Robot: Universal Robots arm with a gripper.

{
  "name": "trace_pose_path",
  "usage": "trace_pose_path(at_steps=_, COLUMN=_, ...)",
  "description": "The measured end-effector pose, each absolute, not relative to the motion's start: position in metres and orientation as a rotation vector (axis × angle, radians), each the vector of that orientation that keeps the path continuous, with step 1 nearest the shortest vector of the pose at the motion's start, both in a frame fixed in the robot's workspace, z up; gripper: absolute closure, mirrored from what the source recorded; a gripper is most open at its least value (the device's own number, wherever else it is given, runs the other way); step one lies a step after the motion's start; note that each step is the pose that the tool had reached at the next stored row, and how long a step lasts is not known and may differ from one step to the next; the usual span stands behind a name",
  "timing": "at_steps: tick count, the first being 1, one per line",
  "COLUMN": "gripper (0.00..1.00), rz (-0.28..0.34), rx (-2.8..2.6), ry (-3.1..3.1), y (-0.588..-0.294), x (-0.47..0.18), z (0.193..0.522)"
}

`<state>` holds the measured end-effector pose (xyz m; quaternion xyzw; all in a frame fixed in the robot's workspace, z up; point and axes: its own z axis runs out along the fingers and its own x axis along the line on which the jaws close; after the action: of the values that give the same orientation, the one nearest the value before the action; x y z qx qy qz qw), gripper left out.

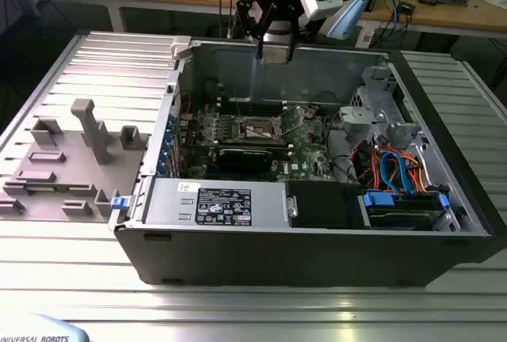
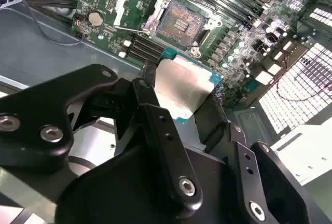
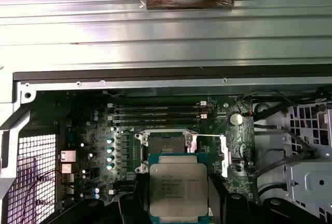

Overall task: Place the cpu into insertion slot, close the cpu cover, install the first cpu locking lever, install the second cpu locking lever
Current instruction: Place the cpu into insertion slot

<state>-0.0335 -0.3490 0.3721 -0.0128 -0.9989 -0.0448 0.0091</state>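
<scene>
Clamping cpu edgewise between jaws — metal top showing, both wrist views.

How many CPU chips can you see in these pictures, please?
1. The cpu is held in the pincer, raised clear of the insertion slot, which is empty. Parts of the case are out of sight, so another could be hidden.

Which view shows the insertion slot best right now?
The second wrist view: the insertion slot lies whole and open beyond the held cpu. In the first wrist view the cpu crowds its near edge; in the exterior view it is a small dark square.
</scene>
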Motion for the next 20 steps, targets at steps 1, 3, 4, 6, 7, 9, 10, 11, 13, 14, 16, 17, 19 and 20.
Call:
trace_pose_path(at_steps=1, gripper=0.46, rz=-0.14, rx=-0.04, ry=-3.12, y=-0.349, x=-0.0335, z=0.3721)
trace_pose_path(at_steps=3, gripper=0.46, rz=-0.14, rx=-0.045, ry=-3.12, y=-0.349, x=-0.0335, z=0.3721)
trace_pose_path(at_steps=4, gripper=0.46, rz=-0.141, rx=-0.091, ry=-3.12, y=-0.349, x=-0.0335, z=0.3719)
trace_pose_path(at_steps=6, gripper=0.46, rz=-0.141, rx=-0.141, ry=-3.12, y=-0.349, x=-0.0335, z=0.3718)
trace_pose_path(at_steps=7, gripper=0.46, rz=-0.141, rx=-0.168, ry=-3.119, y=-0.349, x=-0.0335, z=0.3717)
trace_pose_path(at_steps=9, gripper=0.46, rz=-0.141, rx=-0.183, ry=-3.119, y=-0.349, x=-0.0335, z=0.3717)
trace_pose_path(at_steps=10, gripper=0.46, rz=-0.141, rx=-0.183, ry=-3.119, y=-0.349, x=-0.0335, z=0.3717)
trace_pose_path(at_steps=11, gripper=0.46, rz=-0.141, rx=-0.183, ry=-3.119, y=-0.349, x=-0.0335, z=0.3717)
trace_pose_path(at_steps=13, gripper=0.46, rz=-0.141, rx=-0.183, ry=-3.119, y=-0.349, x=-0.0335, z=0.3717)
trace_pose_path(at_steps=14, gripper=0.46, rz=-0.141, rx=-0.183, ry=-3.119, y=-0.349, x=-0.0335, z=0.3717)
trace_pose_path(at_steps=16, gripper=0.46, rz=-0.141, rx=-0.183, ry=-3.119, y=-0.349, x=-0.0335, z=0.3717)
trace_pose_path(at_steps=17, gripper=0.46, rz=-0.141, rx=-0.183, ry=-3.119, y=-0.349, x=-0.0335, z=0.3717)
trace_pose_path(at_steps=19, gripper=0.46, rz=-0.141, rx=-0.186, ry=-3.119, y=-0.349, x=-0.0335, z=0.3717)
trace_pose_path(at_steps=20, gripper=0.46, rz=-0.141, rx=-0.188, ry=-3.119, y=-0.349, x=-0.0335, z=0.3717)
